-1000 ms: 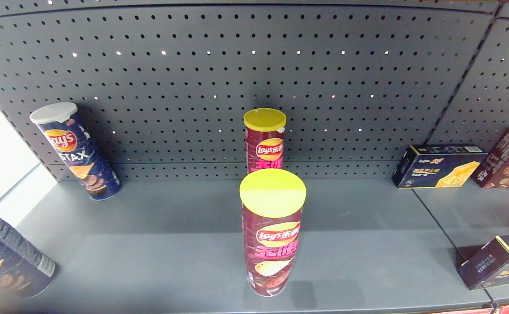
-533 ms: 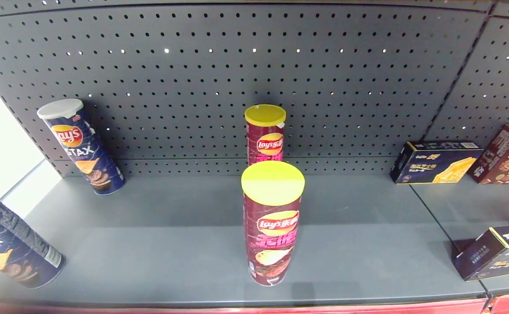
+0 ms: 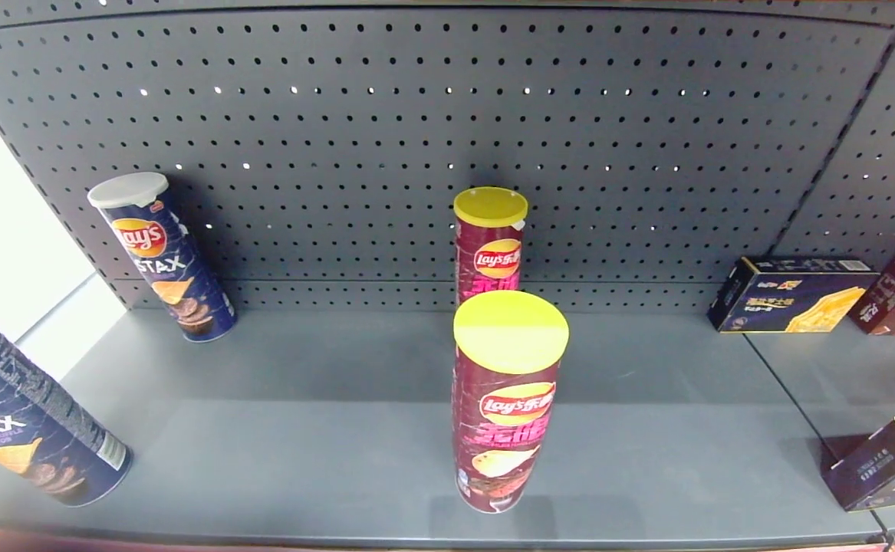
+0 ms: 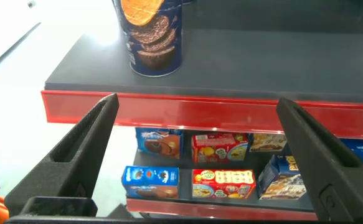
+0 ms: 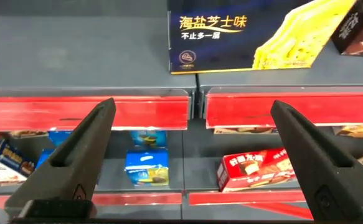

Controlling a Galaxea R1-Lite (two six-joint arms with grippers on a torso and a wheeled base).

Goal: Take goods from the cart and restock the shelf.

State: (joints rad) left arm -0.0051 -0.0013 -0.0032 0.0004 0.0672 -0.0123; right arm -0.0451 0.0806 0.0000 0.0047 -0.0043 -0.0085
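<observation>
Both arms sit empty below the shelf lip: left gripper (image 4: 197, 102) has its black fingers spread wide, and right gripper (image 5: 192, 104) gapes just as wide. On the grey metal shelf (image 3: 301, 429), a tall maroon cardboard crisp tube with a yellow plastic lid (image 3: 505, 429) stands upright near the front, with a second maroon tube (image 3: 490, 245) behind it. These tubes look light, stiff yet crushable, and smooth-sided, so take one around mid-body with a gentle squeeze

Front can (image 3: 508, 414) stands before rear can (image 3: 490, 245) on shelf (image 3: 301, 429).
</observation>
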